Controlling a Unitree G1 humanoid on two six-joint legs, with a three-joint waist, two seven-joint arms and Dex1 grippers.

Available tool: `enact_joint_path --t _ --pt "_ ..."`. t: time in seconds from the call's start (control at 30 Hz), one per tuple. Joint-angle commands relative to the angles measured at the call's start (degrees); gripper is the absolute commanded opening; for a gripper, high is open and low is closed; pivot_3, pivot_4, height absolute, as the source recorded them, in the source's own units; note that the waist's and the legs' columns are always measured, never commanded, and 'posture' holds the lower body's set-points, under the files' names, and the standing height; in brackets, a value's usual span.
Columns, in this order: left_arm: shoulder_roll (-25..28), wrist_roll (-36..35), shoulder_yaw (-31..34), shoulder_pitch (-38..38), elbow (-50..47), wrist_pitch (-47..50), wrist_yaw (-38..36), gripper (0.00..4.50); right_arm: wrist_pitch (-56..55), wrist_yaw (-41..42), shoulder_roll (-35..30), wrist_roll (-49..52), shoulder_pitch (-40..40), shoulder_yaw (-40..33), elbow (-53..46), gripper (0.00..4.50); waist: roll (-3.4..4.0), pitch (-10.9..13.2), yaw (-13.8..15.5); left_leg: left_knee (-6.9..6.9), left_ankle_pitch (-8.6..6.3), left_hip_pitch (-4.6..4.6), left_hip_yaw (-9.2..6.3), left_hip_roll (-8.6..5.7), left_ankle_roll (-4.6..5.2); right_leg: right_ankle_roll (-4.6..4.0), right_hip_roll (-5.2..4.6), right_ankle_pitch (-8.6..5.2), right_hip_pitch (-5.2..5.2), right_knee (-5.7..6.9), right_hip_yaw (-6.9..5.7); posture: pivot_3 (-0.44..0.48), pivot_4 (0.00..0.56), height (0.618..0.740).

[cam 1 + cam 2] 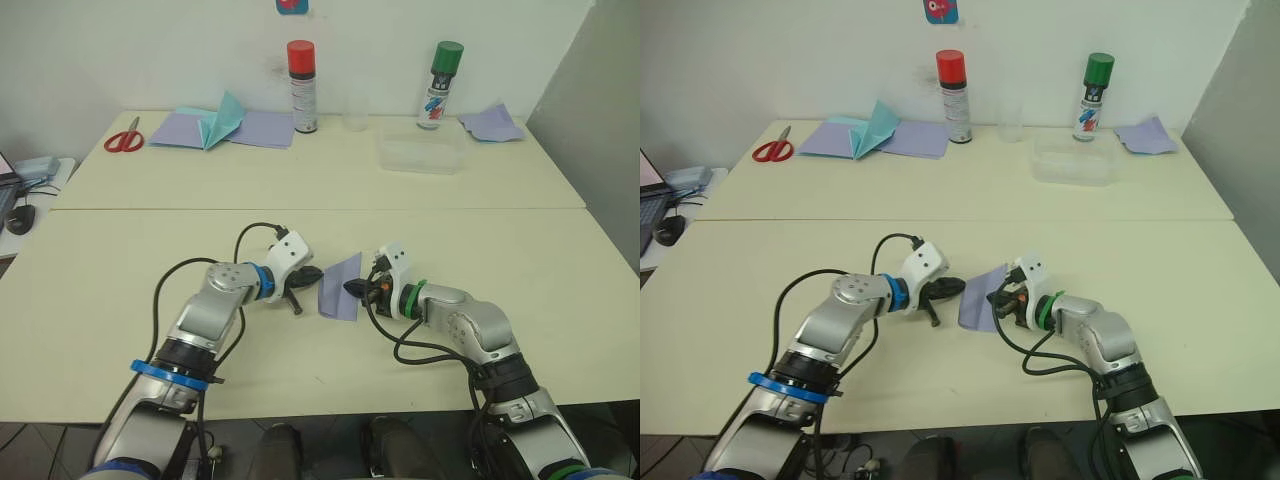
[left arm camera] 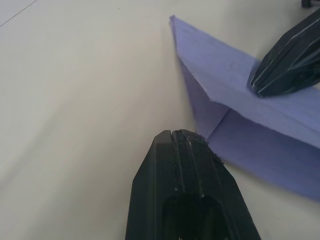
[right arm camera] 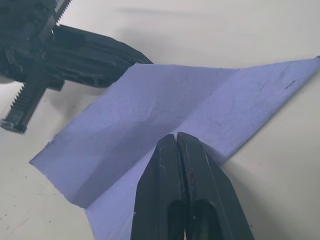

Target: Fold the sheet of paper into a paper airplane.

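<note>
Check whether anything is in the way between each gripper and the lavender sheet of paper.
Nothing visible is in the way. The left gripper sits at the edge of the sheet of paper, and the right gripper presses shut against its crease. The cans and the scissors lie far back.

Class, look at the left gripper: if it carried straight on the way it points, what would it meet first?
Most likely the sheet of paper: the left gripper, fingers shut, points at its near edge; contact is unclear.
</note>
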Motion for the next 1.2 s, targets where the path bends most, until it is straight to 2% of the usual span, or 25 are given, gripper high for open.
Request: enact_joint_path --t 0.03,0.2,0.43,0.53,0.67,0.8,0.97,1.17,1.2 --pt "2.4 -1.0 3.7 -0.9 2.3 1.0 -0.2 0.00 0.0 0.1 -0.9 -1.6 -0.2 -0.2 1.7 0.03 0.00 0.0 -0.1 0.00 0.00 0.00 0.01 0.00 0.00 0.01 0.00 0.01 0.00 0.00 0.01 0.000 0.150 0.740" --pt "-0.1 -6.1 6.5 -4.3 2.2 3.3 -1.9 0.00 -0.6 0.6 -0.9 -2.1 -0.9 0.1 2.7 0.03 -0.02 0.0 0.1 0.01 0.00 -0.05 -0.01 -0.01 0.00 0.01 0.00 0.01 -0.02 0.00 -0.04 0.000 0.150 0.740" --pt "-5.7 -9.6 6.9 -9.3 5.8 7.1 -2.3 0.00 -1.1 0.9 -0.6 -2.7 -1.8 0.0 3.8 0.03 -0.04 0.0 0.2 0.07 0.00 -0.10 0.07 -0.08 0.00 0.10 -0.01 0.06 -0.02 -0.01 0.02 0.000 0.150 0.740" --pt "-6.6 -9.9 5.8 -10.2 8.0 6.9 -3.9 0.72 -1.0 1.0 -0.7 -2.7 -1.8 -0.1 3.8 0.00 -0.04 0.0 0.1 0.07 0.00 -0.09 0.05 -0.06 0.00 0.10 0.07 0.06 -0.03 0.01 0.01 0.000 0.150 0.740" --pt "-7.1 -9.0 4.1 -11.8 10.3 6.6 -5.1 1.95 -1.0 0.9 -0.7 -2.8 -2.0 -0.2 3.8 0.00 -0.04 0.0 0.2 0.07 0.00 -0.10 0.00 -0.04 0.00 0.09 0.15 0.07 -0.04 0.01 0.00 0.000 0.150 0.740" --pt "-7.2 -4.2 0.2 -13.7 15.0 1.5 -4.5 3.19 -1.1 0.8 -0.3 -2.8 -2.0 -0.4 3.8 0.00 -0.04 0.0 0.3 0.18 0.00 -0.12 0.03 -0.05 0.00 0.13 0.14 0.09 -0.02 0.01 0.03 0.000 0.150 0.740" --pt "-5.7 0.4 -3.5 -13.8 18.1 -2.5 -6.2 3.19 -0.9 0.7 0.1 -3.1 -2.0 -0.7 3.7 0.00 -0.04 0.0 0.2 0.22 0.00 -0.12 0.04 -0.03 0.00 0.14 0.15 0.10 -0.03 0.03 0.04 0.000 0.150 0.740" --pt "-5.7 -1.4 -3.6 -12.2 15.7 1.0 -10.0 3.19 -0.5 0.3 0.3 -3.0 -1.9 -1.3 3.0 0.00 -0.03 0.0 0.2 0.25 0.00 -0.12 0.03 -0.03 0.00 0.13 0.16 0.10 -0.03 0.07 0.04 0.000 0.150 0.740" --pt "-5.7 -1.5 -3.6 -12.0 15.4 1.4 -10.4 3.01 -0.4 0.3 0.4 -3.0 -1.8 -1.4 2.9 0.00 -0.03 0.0 0.2 0.26 0.00 -0.12 0.04 -0.03 0.00 0.13 0.16 0.10 -0.02 0.07 0.04 0.000 0.150 0.740"
